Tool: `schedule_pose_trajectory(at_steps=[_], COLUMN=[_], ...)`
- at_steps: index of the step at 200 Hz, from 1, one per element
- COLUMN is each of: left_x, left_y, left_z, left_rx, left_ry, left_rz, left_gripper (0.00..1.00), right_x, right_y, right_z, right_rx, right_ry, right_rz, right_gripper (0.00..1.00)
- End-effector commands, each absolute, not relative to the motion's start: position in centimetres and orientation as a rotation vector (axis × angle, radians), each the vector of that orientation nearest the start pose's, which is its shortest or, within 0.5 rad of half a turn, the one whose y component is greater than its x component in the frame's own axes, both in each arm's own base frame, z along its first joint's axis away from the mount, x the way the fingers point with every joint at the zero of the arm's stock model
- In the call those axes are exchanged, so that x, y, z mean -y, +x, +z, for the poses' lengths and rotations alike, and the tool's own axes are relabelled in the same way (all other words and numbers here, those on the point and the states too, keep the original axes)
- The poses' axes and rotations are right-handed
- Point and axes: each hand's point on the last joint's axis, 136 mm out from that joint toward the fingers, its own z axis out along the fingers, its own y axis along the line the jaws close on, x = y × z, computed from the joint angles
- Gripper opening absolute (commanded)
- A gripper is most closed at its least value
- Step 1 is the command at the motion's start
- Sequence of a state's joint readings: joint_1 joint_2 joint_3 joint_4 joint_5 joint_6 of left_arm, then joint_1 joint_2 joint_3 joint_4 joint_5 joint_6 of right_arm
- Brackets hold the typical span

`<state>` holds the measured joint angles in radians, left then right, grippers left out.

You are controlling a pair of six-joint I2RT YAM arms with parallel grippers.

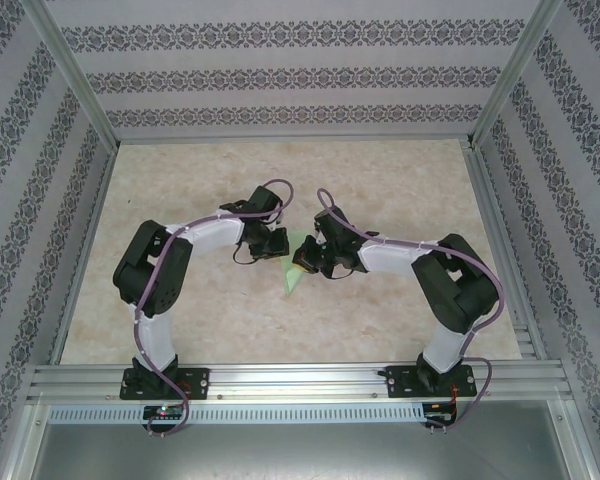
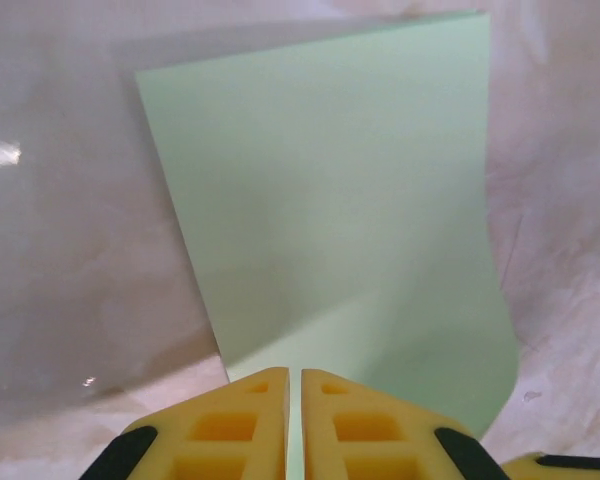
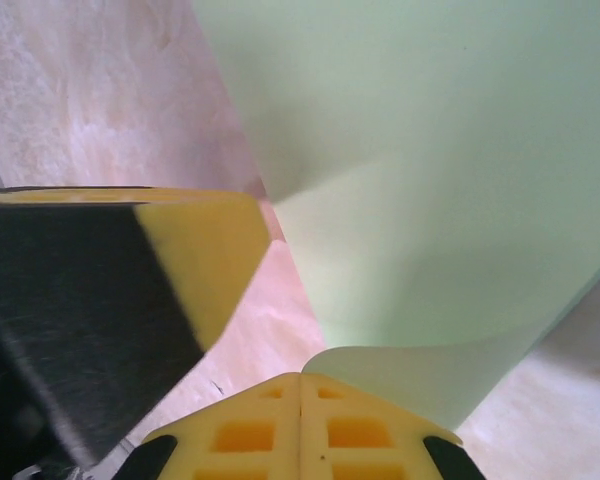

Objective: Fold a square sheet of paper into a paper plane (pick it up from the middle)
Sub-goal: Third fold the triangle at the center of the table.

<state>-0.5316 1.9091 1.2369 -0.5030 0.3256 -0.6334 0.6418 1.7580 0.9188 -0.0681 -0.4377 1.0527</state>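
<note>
the square sheet of paper (image 2: 340, 220) shows a plain pale mint-green face; it stands lifted and bowed above the middle of the table (image 1: 380, 180), between the two grippers; from above, the wrists cover most of it, a pale green sliver pokes out on its near side, and its outline cannot be made out there; the left gripper (image 2: 294, 378) sits at the sheet's left edge, its yellow fingers drawn to a narrow slit with pale green running down into the slit, so it is closing on the sheet; the edge there is hidden behind the fingers; the right gripper (image 3: 300, 378) sits at the sheet's right, fingers pressed tight together with a hairline seam between them; a curled edge of the sheet meets their tips, but whether any paper is nipped in the seam cannot be told; in that wrist view the sheet runs off the top and right of the frame, and a yellow-and-black finger (image 3: 215, 250) of the left gripper blocks the ground to the sheet's left, its tip right at a bend in the paper; behind the sheet, the walls (image 1: 280, 78) carry bands of dark ornament, too fine to resolve; nearer than the sheet, by the left arm's base, a small board (image 1: 165, 410) shows coloured specks, and any print on it is too small to read.
</note>
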Motion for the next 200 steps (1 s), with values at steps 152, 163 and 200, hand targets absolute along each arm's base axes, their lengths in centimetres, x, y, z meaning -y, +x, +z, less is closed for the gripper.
schedule_pose_trajectory(at_steps=[152, 163, 200], left_x=[25.7, 25.7, 25.7], left_y=[34.8, 34.8, 34.7], left_z=[1.2, 1.2, 1.2], left_rx=[-2.972, -2.973, -2.975], left_ry=[-0.056, -0.057, -0.057], left_rz=[-0.654, -0.655, -0.659], left_gripper=[0.08, 0.08, 0.08], right_x=[-32.3, -32.3, -32.5], right_y=[30.9, 30.9, 30.8], right_z=[4.0, 3.9, 3.6], right_rx=[-2.740, -2.742, -2.753], right_ry=[0.316, 0.317, 0.309], right_rz=[1.139, 1.138, 1.147], right_gripper=[0.03, 0.03, 0.03])
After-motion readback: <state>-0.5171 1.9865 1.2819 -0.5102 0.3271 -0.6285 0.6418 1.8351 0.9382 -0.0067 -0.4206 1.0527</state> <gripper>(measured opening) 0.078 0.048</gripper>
